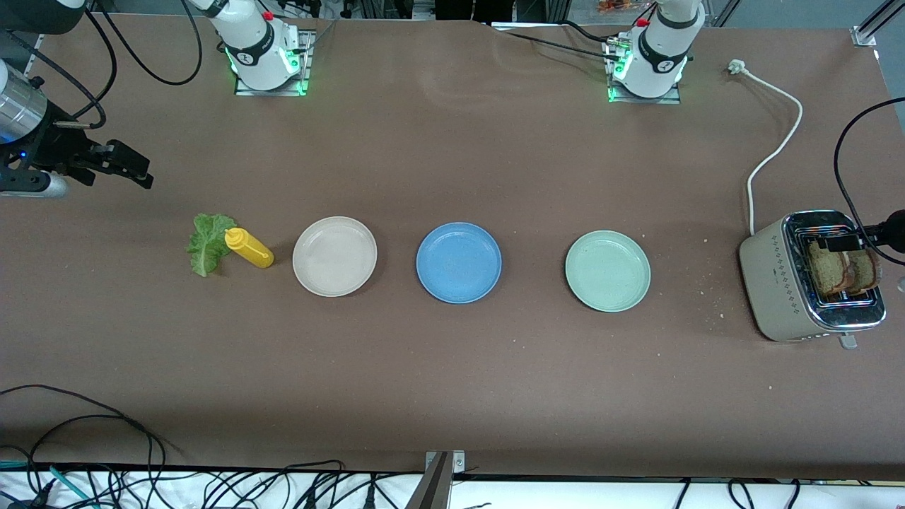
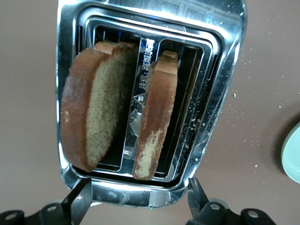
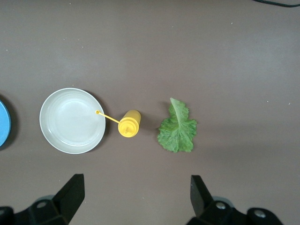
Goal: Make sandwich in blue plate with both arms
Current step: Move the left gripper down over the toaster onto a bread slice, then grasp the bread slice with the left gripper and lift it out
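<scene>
The blue plate (image 1: 458, 262) lies bare in the middle of the table between two other plates. Two brown bread slices (image 1: 841, 268) stand in the toaster's slots; the left wrist view shows the thicker slice (image 2: 96, 117) and the thinner one (image 2: 157, 126) side by side. My left gripper (image 2: 139, 192) hangs open over the toaster (image 1: 778, 283), its fingers spread narrower than the chrome top, holding nothing. A green lettuce leaf (image 1: 207, 242) lies flat toward the right arm's end. My right gripper (image 1: 134, 166) hovers open and empty over bare table there, with the lettuce leaf (image 3: 178, 129) below.
A yellow squeeze bottle (image 1: 249, 248) stands between the lettuce and a beige plate (image 1: 334, 256). A pale green plate (image 1: 607, 271) sits between the blue plate and the toaster. The toaster's white cord (image 1: 778, 141) runs toward the left arm's base. Crumbs dot the table beside the toaster.
</scene>
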Robot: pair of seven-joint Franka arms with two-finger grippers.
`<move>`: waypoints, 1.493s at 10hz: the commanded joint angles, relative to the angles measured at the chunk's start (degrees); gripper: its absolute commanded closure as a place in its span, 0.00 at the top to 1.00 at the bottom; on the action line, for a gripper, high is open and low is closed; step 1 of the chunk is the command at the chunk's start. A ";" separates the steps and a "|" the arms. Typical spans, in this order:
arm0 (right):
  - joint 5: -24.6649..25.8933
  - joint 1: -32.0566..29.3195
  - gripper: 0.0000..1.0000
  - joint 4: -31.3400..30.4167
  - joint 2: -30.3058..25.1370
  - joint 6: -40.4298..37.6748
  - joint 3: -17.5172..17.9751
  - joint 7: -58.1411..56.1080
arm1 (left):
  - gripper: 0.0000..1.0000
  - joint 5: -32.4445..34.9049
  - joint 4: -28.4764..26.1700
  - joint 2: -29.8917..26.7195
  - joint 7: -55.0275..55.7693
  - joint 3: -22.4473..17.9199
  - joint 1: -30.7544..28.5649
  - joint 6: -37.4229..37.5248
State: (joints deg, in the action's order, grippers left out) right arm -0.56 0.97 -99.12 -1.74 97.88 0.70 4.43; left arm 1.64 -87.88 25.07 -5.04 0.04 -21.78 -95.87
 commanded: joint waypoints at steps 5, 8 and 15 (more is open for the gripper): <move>0.91 0.26 1.00 2.09 0.86 -1.11 0.09 0.23 | 0.45 1.00 0.95 2.17 -0.93 -0.13 0.16 -1.25; 0.91 0.17 1.00 2.18 0.86 -1.20 0.00 0.14 | 0.00 1.00 0.95 2.17 -1.02 -0.04 0.16 -1.16; 0.91 0.26 1.00 2.18 0.86 -1.73 0.09 0.41 | 0.00 1.00 7.70 0.42 -0.76 1.54 0.16 3.92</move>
State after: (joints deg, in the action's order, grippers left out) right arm -0.56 1.00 -98.80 -1.59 97.71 0.70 4.42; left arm 1.64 -84.02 26.44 -5.04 0.48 -21.76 -95.71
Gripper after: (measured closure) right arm 0.000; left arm 0.885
